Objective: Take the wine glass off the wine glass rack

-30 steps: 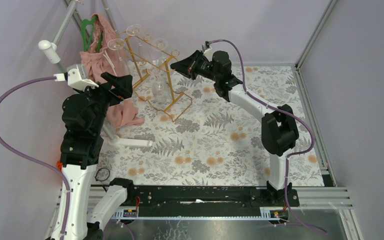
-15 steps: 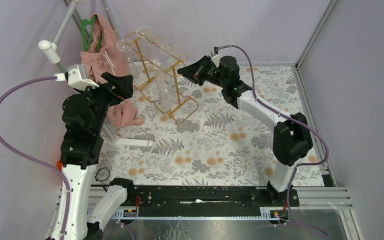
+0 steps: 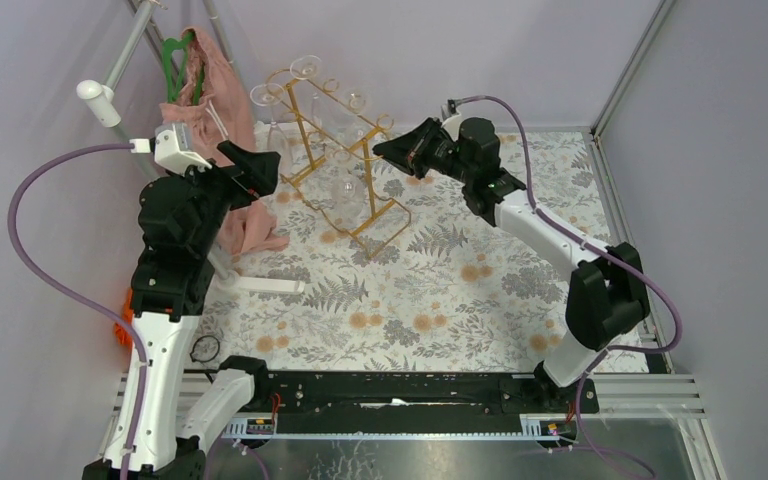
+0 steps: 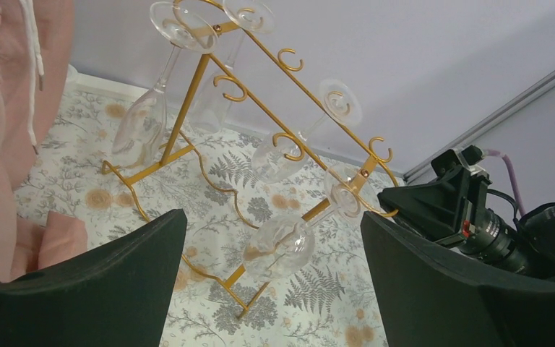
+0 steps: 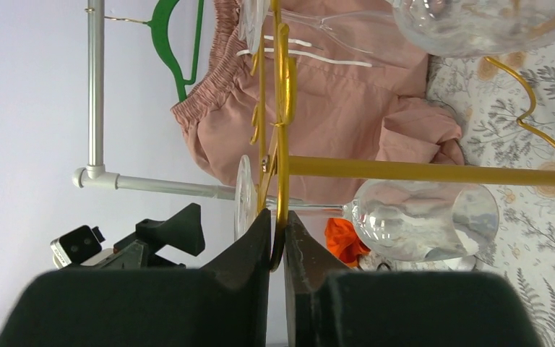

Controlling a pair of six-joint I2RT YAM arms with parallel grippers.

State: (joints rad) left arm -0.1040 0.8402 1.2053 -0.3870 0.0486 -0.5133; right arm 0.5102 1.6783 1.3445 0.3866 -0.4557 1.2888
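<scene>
The gold wire wine glass rack [image 3: 345,160] stands at the back of the table with several clear wine glasses hanging upside down from its curled loops. My right gripper [image 3: 380,148] is shut on a loop at the rack's right end; the gold wire sits pinched between its fingers [image 5: 278,246]. A wine glass [image 5: 423,220] hangs just beside that loop, and it shows in the left wrist view [image 4: 282,246]. My left gripper [image 3: 260,170] is open and empty, left of the rack [image 4: 209,130], facing that nearest glass.
A pink garment [image 3: 235,200] hangs on a white clothes stand [image 3: 110,100] with a green hanger [image 3: 172,55], at the back left, close to my left arm. Purple walls and a metal frame [image 3: 625,70] bound the table.
My right gripper has dragged the rack and its glasses to the right, holding its end loop. My left arm has shifted slightly right and forward towards the rack.
</scene>
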